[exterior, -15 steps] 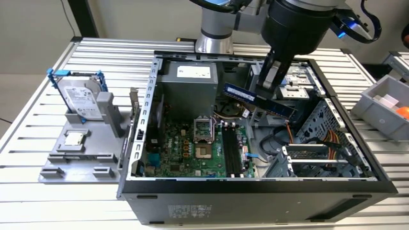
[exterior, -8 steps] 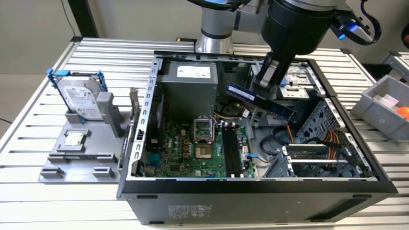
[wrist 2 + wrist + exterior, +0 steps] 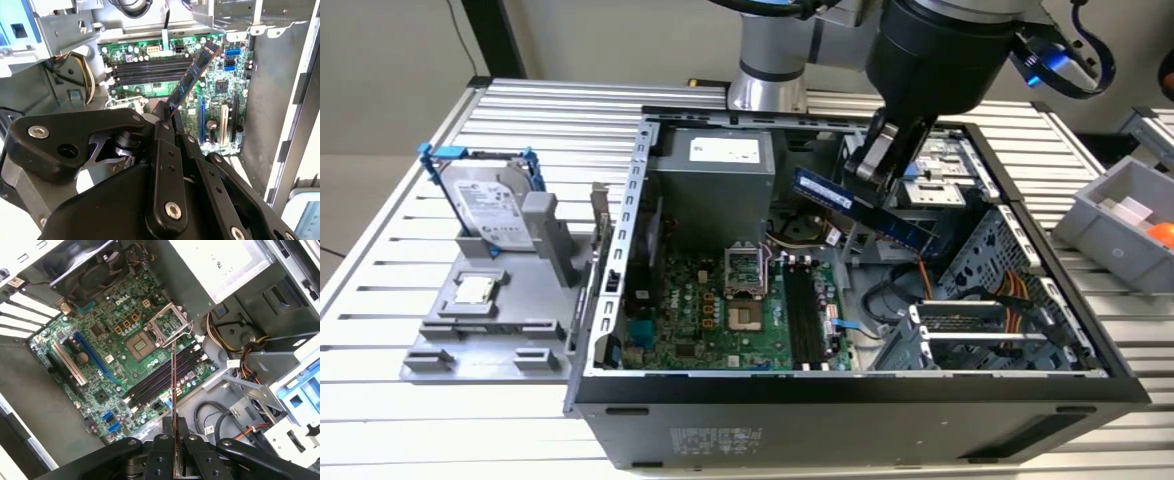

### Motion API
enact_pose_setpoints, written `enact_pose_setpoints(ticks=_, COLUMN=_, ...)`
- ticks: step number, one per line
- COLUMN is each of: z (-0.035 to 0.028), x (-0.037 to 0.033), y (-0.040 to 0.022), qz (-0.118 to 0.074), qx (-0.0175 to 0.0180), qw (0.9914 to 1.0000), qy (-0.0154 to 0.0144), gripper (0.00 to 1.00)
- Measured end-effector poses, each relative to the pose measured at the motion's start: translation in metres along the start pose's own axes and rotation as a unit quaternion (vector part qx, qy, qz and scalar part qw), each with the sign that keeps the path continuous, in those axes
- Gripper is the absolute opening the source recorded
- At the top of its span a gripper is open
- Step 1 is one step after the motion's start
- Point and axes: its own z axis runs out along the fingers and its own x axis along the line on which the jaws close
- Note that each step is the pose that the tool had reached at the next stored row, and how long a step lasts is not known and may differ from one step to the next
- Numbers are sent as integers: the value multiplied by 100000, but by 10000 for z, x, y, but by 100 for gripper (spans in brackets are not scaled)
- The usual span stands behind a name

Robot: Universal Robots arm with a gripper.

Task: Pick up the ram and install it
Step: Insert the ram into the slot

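The ram point(image 3: 865, 212) is a long, narrow, dark bluish stick held tilted above the open computer case. My gripper point(image 3: 878, 172) is shut on it, well above the motherboard point(image 3: 720, 320). In the second wrist view the ram point(image 3: 192, 79) sticks out from between the black fingers point(image 3: 165, 131), slanting over the board. In the first wrist view the ram point(image 3: 173, 390) is seen edge-on, rising from the gripper point(image 3: 174, 432) and crossing the black memory slots point(image 3: 160, 377). The slots point(image 3: 803, 315) lie beside the processor socket point(image 3: 743, 268).
The case point(image 3: 854, 400) has tall metal walls, a power supply point(image 3: 714, 160) at the back and drive cages with cables point(image 3: 987, 300) on the exterior view's right. A grey fixture point(image 3: 487, 300) with a hard drive point(image 3: 491, 205) and a small chip point(image 3: 476, 290) stands on the left. A grey bin point(image 3: 1127, 225) sits at the right.
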Motion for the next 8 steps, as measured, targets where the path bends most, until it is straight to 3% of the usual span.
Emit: enact_pose_setpoints(ticks=8, z=0, x=0, y=0, qz=3913, qx=107, qw=99923, qy=-132, gripper=0)
